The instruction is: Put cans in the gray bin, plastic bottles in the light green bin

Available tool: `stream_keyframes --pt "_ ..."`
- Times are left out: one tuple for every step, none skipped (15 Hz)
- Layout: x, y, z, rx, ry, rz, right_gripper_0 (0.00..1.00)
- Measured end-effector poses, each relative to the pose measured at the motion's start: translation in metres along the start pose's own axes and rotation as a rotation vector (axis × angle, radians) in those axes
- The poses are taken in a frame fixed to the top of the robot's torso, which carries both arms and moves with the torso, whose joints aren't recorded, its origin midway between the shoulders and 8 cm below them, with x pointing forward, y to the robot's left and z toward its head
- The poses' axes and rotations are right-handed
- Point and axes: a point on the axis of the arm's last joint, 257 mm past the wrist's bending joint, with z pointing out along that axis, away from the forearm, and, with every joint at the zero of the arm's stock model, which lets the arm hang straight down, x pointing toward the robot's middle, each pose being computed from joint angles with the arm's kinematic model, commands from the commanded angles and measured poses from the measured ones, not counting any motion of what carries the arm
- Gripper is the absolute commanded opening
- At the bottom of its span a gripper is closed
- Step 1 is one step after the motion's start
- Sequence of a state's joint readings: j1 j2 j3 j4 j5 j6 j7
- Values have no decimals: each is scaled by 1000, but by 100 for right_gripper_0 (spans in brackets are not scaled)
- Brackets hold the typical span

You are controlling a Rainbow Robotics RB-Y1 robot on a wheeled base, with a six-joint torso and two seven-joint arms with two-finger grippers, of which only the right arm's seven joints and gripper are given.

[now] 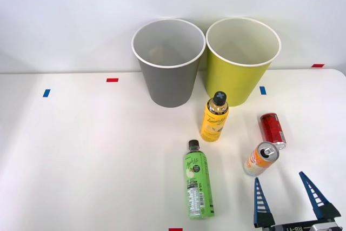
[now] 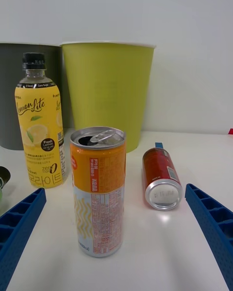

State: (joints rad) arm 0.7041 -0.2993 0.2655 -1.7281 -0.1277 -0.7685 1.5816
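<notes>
An orange and white can point(image 1: 260, 159) point(image 2: 98, 190) stands upright on the table, just beyond my right gripper point(image 1: 281, 186) point(image 2: 116, 233), which is open with the can ahead of the gap between its fingers. A red can point(image 1: 272, 129) point(image 2: 160, 178) lies on its side a little farther back. The yellow-labelled bottle point(image 1: 215, 117) point(image 2: 40, 121) stands upright in front of the bins. The green-labelled bottle point(image 1: 197, 180) lies flat on the table to the left of the gripper. The gray bin point(image 1: 168, 62) point(image 2: 12, 92) and light green bin point(image 1: 241, 61) point(image 2: 108, 92) stand side by side at the back.
Small red tape marks point(image 1: 112, 80) and blue tape marks point(image 1: 46, 93) dot the white table. A white wall rises right behind the bins. The table's left half is bare.
</notes>
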Motion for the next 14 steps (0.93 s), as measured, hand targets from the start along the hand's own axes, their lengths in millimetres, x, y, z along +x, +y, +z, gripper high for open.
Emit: stream_keyframes --pt "0 0 2 -2 -1 2 100" --pt "1 1 4 -5 2 4 100" --pt "2 2 8 -9 8 7 100" --pt "5 5 13 -14 16 13 100" --pt "7 8 20 -19 21 21 100" --pt "7 11 27 -23 21 29 100" --pt "7 14 35 -27 19 37 100" --pt "6 16 42 -30 16 40 100" --pt "6 18 50 -34 18 42 100" --pt "6 19 57 -37 18 44 100" --pt "7 20 61 -38 21 45 100" --pt "7 21 65 -40 23 46 100" --pt "7 21 67 -41 24 46 100" --pt "8 20 68 -42 27 44 100"
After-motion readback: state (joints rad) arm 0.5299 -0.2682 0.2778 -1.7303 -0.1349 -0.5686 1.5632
